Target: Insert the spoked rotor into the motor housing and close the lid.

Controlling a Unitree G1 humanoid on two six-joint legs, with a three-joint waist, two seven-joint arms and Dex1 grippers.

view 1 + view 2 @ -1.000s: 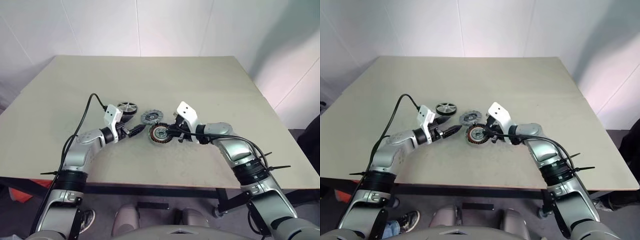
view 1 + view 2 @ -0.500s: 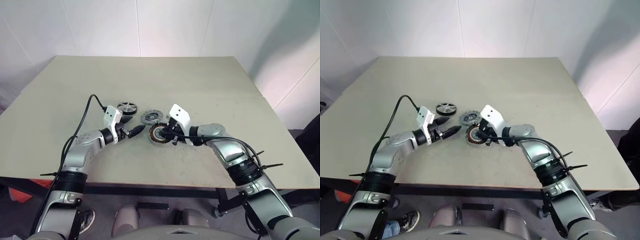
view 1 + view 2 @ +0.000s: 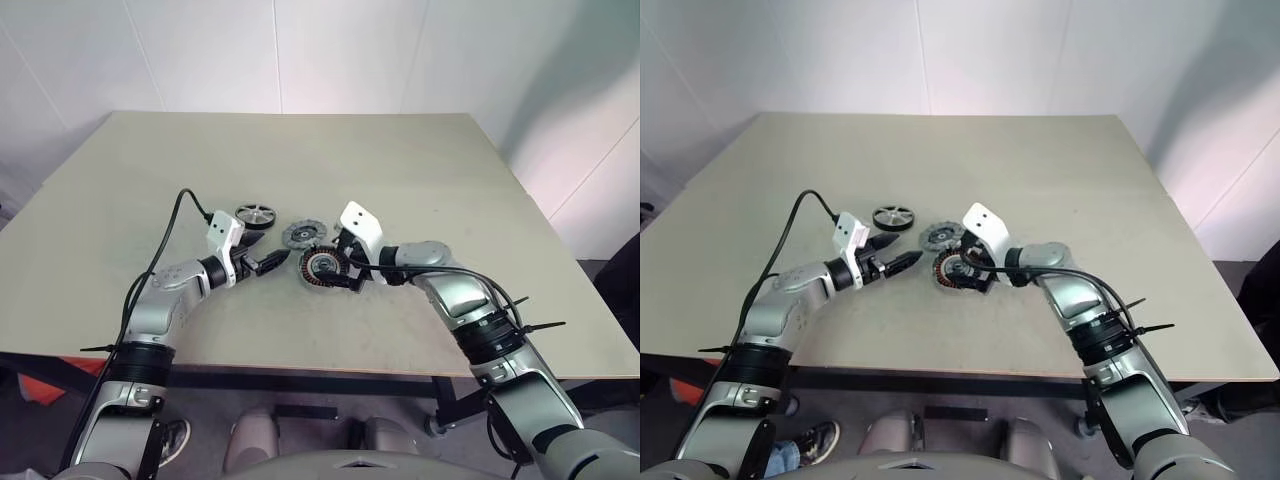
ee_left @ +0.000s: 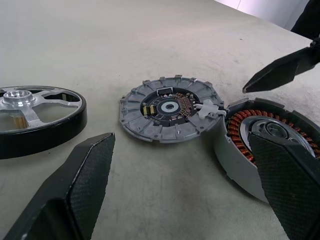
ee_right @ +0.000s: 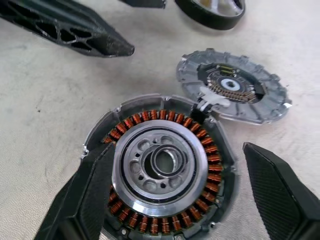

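Right gripper (image 5: 175, 195) jaws spread wide around the round dark copper-wound motor housing (image 5: 161, 165), gripping nothing. Left gripper (image 4: 185, 185) wide open, empty, just left of it. Grey notched metal lid (image 4: 170, 107) touches the housing's far edge; dark-rimmed spoked rotor (image 4: 35, 117) lies far-left. Risk: a finger nudges the housing and shifts the lid.

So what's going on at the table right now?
The robot is partway through assembling a motor. The right pincer stands open around the motor housing on the table, its fingers not gripping it. The left pincer is open too, aimed at the parts and holding nothing. The lid lies flat beside the housing, touching its edge, and the spoked rotor sits apart on the table, not yet inserted.
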